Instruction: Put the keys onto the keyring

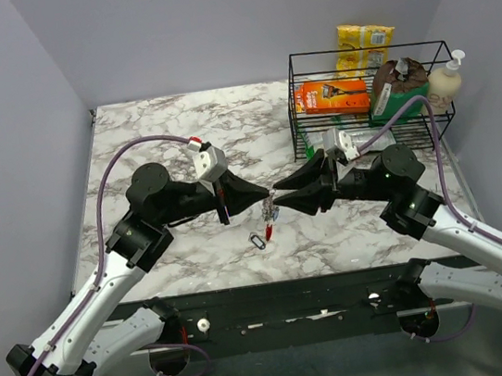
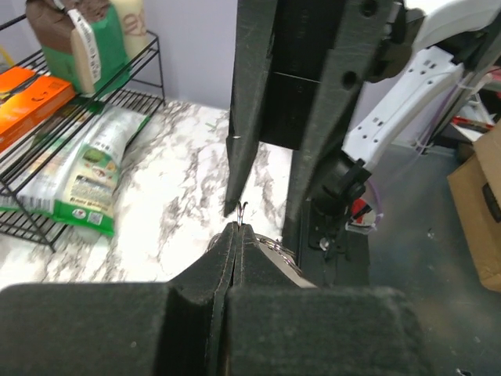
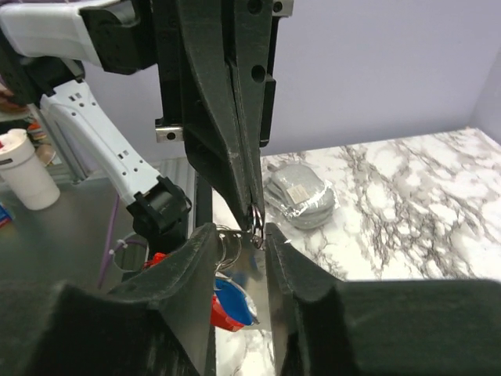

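Centre frame: left claw [image 2: 237, 227] pinched shut on silver loop of keys [image 3: 235, 301]; right claw [image 3: 240, 235] narrowly parted around them; red keyring [image 3: 221, 317] just below.

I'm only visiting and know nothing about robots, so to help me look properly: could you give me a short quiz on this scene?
1. True or false: the left gripper is wide open.
2. Where does the wire rack stand, seen from above? A) far right B) near left C) centre
3. What colour is the keyring?
Key: 1 false; 2 A; 3 red.
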Motion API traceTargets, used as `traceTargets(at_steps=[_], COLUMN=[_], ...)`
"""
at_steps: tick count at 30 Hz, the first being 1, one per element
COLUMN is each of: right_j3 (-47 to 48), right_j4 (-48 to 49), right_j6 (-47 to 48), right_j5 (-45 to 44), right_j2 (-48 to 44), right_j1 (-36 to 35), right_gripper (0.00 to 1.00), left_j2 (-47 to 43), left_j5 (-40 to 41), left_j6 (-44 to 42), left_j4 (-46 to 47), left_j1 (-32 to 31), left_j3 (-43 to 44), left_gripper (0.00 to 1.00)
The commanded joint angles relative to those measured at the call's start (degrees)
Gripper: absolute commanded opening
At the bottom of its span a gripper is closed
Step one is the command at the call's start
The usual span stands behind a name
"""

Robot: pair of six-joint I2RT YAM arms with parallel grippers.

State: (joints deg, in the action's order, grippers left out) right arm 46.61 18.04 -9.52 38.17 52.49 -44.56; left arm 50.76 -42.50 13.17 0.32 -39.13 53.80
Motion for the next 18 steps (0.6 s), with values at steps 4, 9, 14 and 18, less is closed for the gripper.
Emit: traceTargets(at_steps=[4,9,14,18], right_j3=[1.46,3.48,5.59,6.83], right_j4=[-6.35,-10.03,-11.54,-11.98], right_j6=[7.05,8.99,8.64,8.99], right_j5=[-8.99,-9.52,-5.32,1.1], right_j2=[-4.32,-3.8,0.06,2.61], right_j1=[-0.09,-0.09,0.17,0.26], right_gripper=[0.62,0.74,0.52,0.44], left_j2=[2.23,3.55,4.52,5.92], left_j5=[5.76,8.31,9.36,10.94], left_j6=[-9.03,-12.9,-16.41,-18.09], left_j4=[-17.17,-24.21,-29.58,-33.62], left_j1=[-0.94,-1.73,-2.96,-4.54], left_j3=[7.28,11.67,15.1,17.12], left_gripper=[0.0,0.0,0.0,0.0])
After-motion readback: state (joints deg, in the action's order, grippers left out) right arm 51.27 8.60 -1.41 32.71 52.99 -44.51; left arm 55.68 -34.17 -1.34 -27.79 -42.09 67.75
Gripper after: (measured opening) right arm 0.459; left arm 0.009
